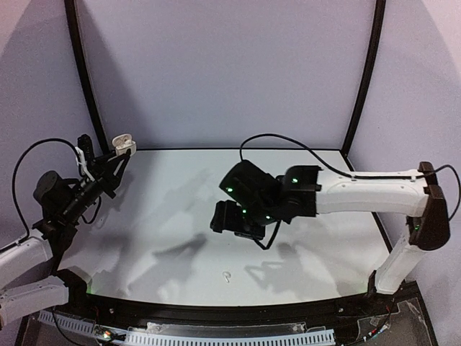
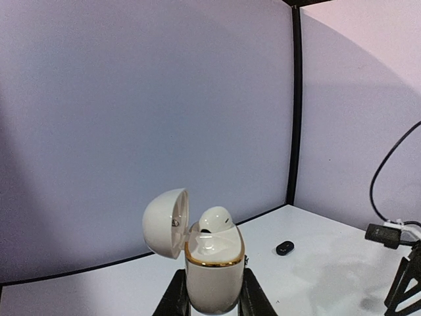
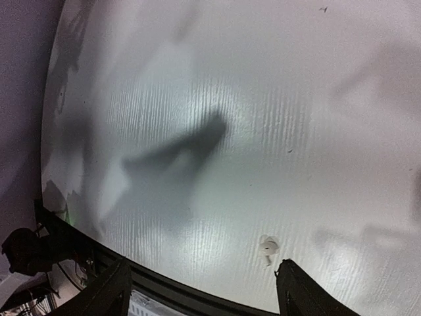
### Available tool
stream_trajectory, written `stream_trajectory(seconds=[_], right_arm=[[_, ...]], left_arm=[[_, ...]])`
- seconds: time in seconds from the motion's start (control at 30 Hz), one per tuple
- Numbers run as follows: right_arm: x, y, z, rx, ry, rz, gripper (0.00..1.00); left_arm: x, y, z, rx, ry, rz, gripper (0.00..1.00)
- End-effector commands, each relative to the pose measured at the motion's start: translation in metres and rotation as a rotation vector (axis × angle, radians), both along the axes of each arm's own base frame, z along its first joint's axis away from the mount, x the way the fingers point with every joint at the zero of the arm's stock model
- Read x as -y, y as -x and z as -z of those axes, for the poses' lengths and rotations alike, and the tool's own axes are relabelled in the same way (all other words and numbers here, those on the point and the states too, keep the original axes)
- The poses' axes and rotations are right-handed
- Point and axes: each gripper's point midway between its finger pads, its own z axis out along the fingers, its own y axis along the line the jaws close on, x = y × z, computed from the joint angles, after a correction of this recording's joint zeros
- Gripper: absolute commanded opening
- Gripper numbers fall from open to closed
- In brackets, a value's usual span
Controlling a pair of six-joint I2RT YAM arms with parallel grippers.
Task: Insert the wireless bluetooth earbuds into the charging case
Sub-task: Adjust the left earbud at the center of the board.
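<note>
Left jaws clamp the open charging case (image 2: 212, 276) (1 earbud (image 2: 216, 218) in it).

White charging case (image 2: 212, 280) — gold-rimmed

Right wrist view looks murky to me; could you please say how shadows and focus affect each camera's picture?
Right wrist view: broad soft shadows cross the table; the white earbud is slightly blurred. Left wrist view: evenly lit, the charging case sharp. Top external view: fairly bright, the corner posts bowed by the lens.
</note>
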Motion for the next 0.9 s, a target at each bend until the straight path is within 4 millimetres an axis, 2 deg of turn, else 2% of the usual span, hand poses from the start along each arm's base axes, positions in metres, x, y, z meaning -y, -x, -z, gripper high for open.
stream_trajectory(seconds=[0.0, 0.03, 0.07, 0.1, 0.2, 0.27, 0.4, 0.47, 0.67, 0.87], right_arm=[[0.002, 0.037, 0.052, -0.292, 0.293, 0.02, 0.75], [0.001, 0.041, 0.053, -0.331, 0.321, 0.014, 0.75], [0.006, 0.045, 0.064, -0.361, 0.373, 0.02, 0.75], [0.001, 0.048, 0.07, -0.399, 0.425, 0.018, 0.73], [0.004, 0.05, 0.087, -0.429, 0.528, 0.006, 0.63], [0.0, 0.048, 0.091, -0.424, 0.537, -0.017, 0.59], [-0.017, 0.054, 0.105, -0.431, 0.487, -0.142, 0.59], [-0.016, 0.057, 0.116, -0.442, 0.475, -0.199, 0.57], [-0.003, 0.059, 0.135, -0.455, 0.511, -0.279, 0.56], [-0.016, 0.054, 0.144, -0.423, 0.48, -0.324, 0.51]], left_arm=[[0.006, 0.006, 0.008, 0.017, 0.0, 0.036, 0.01], [0.007, 0.007, 0.009, 0.016, 0.0, 0.039, 0.01], [0.008, 0.007, 0.009, 0.018, 0.001, 0.043, 0.01], [0.009, 0.009, 0.01, 0.022, 0.0, 0.05, 0.01], [0.011, 0.01, 0.013, 0.023, -0.002, 0.055, 0.01], [0.011, 0.01, 0.013, 0.026, -0.003, 0.056, 0.01], [0.011, 0.01, 0.014, 0.026, -0.002, 0.054, 0.01], [0.011, 0.01, 0.015, 0.025, -0.003, 0.055, 0.01], [0.012, 0.009, 0.016, 0.024, -0.009, 0.056, 0.01], [0.012, 0.008, 0.016, 0.019, -0.01, 0.053, 0.01]])
